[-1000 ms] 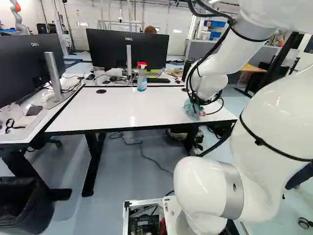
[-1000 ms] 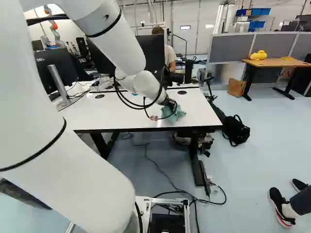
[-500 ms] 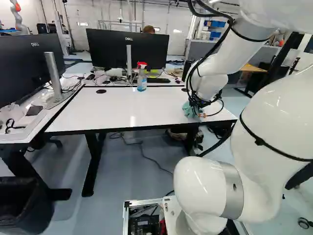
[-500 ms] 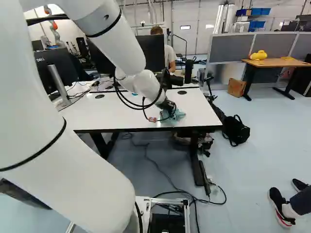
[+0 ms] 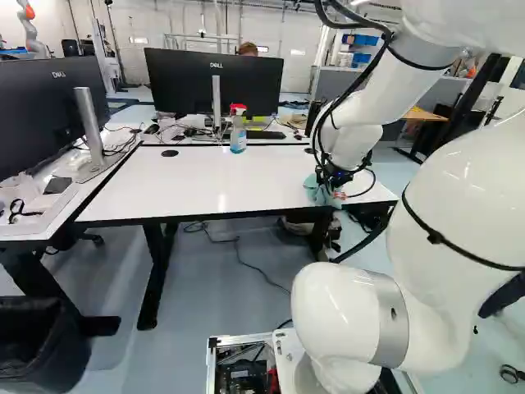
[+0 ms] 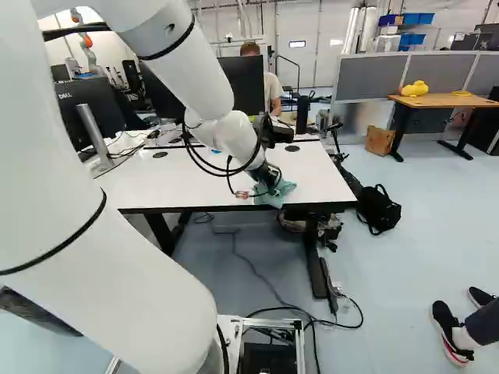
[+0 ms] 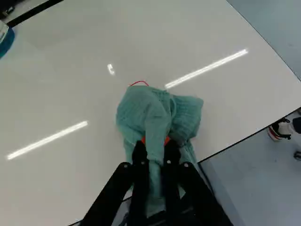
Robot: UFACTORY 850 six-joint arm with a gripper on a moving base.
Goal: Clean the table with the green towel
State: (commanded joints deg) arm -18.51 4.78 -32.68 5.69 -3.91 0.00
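The gripper (image 6: 269, 176), fingers (image 7: 139, 155) nearly together, pinches a rumpled green towel (image 7: 143, 110). Loose folds gather by the glossy table's (image 7: 80, 89) edge.

Pale green towel (image 7: 141, 110); white, black-edged table (image 5: 221, 180).
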